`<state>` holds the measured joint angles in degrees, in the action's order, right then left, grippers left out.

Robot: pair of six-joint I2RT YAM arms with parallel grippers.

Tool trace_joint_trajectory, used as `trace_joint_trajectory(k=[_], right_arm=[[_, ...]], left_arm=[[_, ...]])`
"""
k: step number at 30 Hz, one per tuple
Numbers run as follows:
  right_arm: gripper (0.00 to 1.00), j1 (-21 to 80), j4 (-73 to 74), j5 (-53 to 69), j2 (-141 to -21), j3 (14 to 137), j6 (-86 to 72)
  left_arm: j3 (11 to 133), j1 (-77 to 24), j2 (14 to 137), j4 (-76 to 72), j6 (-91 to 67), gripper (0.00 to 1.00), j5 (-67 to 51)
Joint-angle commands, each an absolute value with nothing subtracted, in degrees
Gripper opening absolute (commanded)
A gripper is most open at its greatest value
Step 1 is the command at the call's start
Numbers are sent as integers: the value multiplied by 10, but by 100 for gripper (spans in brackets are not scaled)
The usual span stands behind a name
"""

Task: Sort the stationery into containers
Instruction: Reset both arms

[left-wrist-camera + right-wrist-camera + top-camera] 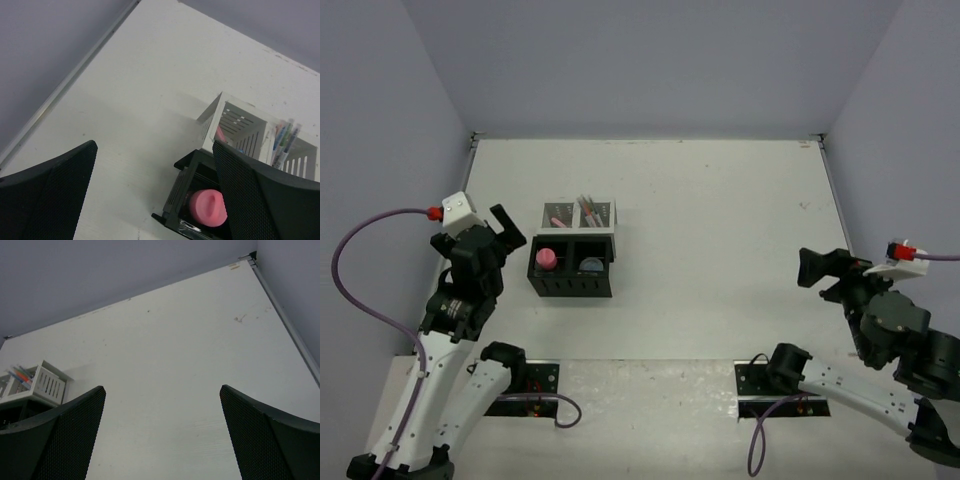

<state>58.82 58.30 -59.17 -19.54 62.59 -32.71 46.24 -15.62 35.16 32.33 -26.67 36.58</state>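
On the white tabletop (720, 230), at about 9 o'clock from its middle, stands the organiser (570, 285). It has four boxes joined in a square. The two far ones are white with slits in their sides. The two near ones are black.

Nothing lies between the organiser and the arms. The left gripper (508, 228) hangs just beside the organiser, at its 9 o'clock, not touching it. Its jaws are spread wide with nothing between them. The right gripper (808, 268) is well apart, out at 3 o'clock near the right wall (910, 120). Its jaws are spread wide too, and they hold nothing. A purple cable (350, 250) loops off the left arm. A small dark mark (240, 318) shows on the tabletop at the far right.

The pink-capped bottle (546, 259) stands in the left black box. The round blue-grey tub (591, 266) sits in the right black box. The pens (588, 210) stand tilted in the right white box, with orange, green and blue showing. Something pink (558, 221) lies in the left white box; I cannot tell what it is.
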Motion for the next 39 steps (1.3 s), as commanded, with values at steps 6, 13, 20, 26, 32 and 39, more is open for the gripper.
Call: trace_joint_trajectory(k=[6,13,20,26,32,39], right_arm=[[99,542,575,-601,-312,635,-327],[99,279,430,-373,-376,621,-230],[99,192,452,-270,-230,632,-192],[99,192,524,-251,-240,647,-159],[99,192,537,-241,-275,641,-168],[99,192,509,-212,-237,614,-168]], left_arm=[[460,-90,327,260,-221,100,308],[469,-79,323,265,-221,100,331],[439,-95,222,270,-131,100,236],[407,-99,176,252,-110,100,220],[393,-100,146,249,-84,100,212],[367,-100,108,230,-73,100,190]])
